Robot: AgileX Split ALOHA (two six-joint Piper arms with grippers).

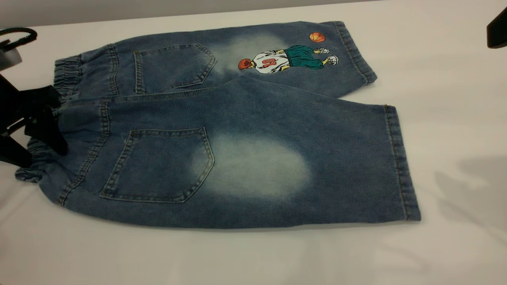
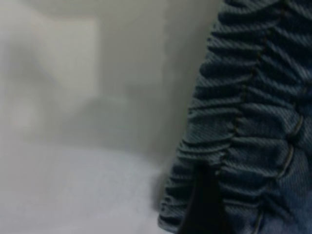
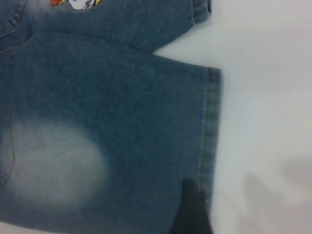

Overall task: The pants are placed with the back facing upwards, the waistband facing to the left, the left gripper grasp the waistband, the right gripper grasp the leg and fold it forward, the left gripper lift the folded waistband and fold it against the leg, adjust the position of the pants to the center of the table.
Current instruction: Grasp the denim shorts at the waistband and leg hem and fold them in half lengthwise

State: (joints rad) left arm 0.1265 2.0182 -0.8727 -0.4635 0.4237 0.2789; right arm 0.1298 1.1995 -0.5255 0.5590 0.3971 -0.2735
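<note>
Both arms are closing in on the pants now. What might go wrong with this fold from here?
1. The left gripper sits on the bunched waistband; it may pinch only one ruched layer and slip.
2. The right gripper is still high above the leg hem, so a shallow grab might drop it mid-fold.

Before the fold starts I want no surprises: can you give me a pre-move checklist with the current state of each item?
1. Pants back side up, both pockets showing: ok.
2. Waistband at the left end: ok.
3. Left claw on the waistband: at it, over the gathers; not closed yet.
4. Right claw on the plain leg: not ok; in the right wrist view a finger only hangs over the hem, nothing pinched.
5. Pants lying flat, no fold yet: ok.
6. Bare table beside the hems: ok.
</note>
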